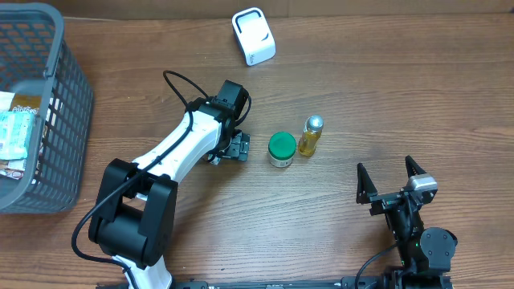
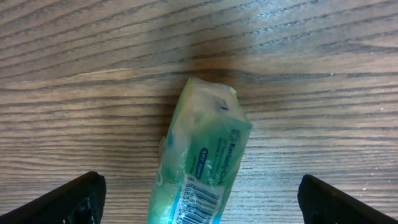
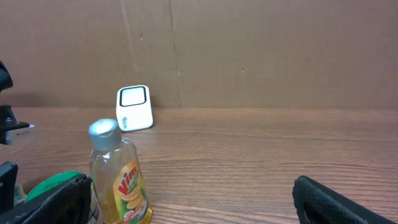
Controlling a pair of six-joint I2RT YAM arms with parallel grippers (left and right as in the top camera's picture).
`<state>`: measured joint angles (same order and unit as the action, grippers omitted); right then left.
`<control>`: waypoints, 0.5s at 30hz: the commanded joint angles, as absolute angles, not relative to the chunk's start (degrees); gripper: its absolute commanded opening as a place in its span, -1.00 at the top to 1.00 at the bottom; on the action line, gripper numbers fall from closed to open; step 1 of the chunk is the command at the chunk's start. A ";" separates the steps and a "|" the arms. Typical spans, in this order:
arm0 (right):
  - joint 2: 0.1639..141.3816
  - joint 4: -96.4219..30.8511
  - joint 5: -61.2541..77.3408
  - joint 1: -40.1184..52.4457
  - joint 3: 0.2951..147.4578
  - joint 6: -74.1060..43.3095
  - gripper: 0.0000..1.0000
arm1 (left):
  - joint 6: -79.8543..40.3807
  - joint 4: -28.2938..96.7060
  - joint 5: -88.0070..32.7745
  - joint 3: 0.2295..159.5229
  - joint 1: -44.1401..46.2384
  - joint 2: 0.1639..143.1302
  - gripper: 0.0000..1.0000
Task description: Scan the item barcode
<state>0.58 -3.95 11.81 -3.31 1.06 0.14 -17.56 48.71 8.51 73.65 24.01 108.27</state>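
1. Nearest the robot's base, the right fingers stand spread wide over bare desk, gripping nothing.
2. In the right wrist view the two dark tips sit at the lower corners, with wood grain and a yellow bottle showing between them.
3. Further in, the left fingers are also wide open, pointing down at the desk.
4. A pale green packet lies flat on the wood in the gap between them. It is roughly midway and clear of both tips, touching neither.
5. The packet lies at a slant, its far end leaning to the right in the view. Its barcode faces up at the near end, partly cut off by the frame's lower edge.
6. From overhead the left arm's head covers the packet, so it cannot be seen there.
7. Just to the right of that head stands a green-lidded jar. A yellow bottle with a silver cap stands just beside the jar.
8. Off to the left edge sits a grey basket holding packets.
9. Farthest back, a white scanner rests on the desk, well apart from the packet.
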 commanded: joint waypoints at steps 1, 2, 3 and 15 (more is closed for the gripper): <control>0.16 -3.57 12.10 -3.46 0.45 -0.03 -1.00 | -19.73 48.34 7.90 73.21 24.01 108.14 -0.99; 0.16 -3.57 12.10 -3.46 0.45 -0.03 -1.00 | -19.73 48.14 7.88 73.10 24.01 108.16 -0.99; 0.16 -3.57 12.10 -3.46 0.45 -0.03 -1.00 | -19.75 47.81 7.88 72.88 24.01 108.20 -0.99; 0.16 -3.57 12.10 -3.46 0.45 -0.03 -1.00 | -19.75 46.46 7.86 71.66 24.01 108.36 -0.99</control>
<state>0.58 -3.92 11.84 -3.29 1.06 0.14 -18.55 46.65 8.54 72.03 24.01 108.27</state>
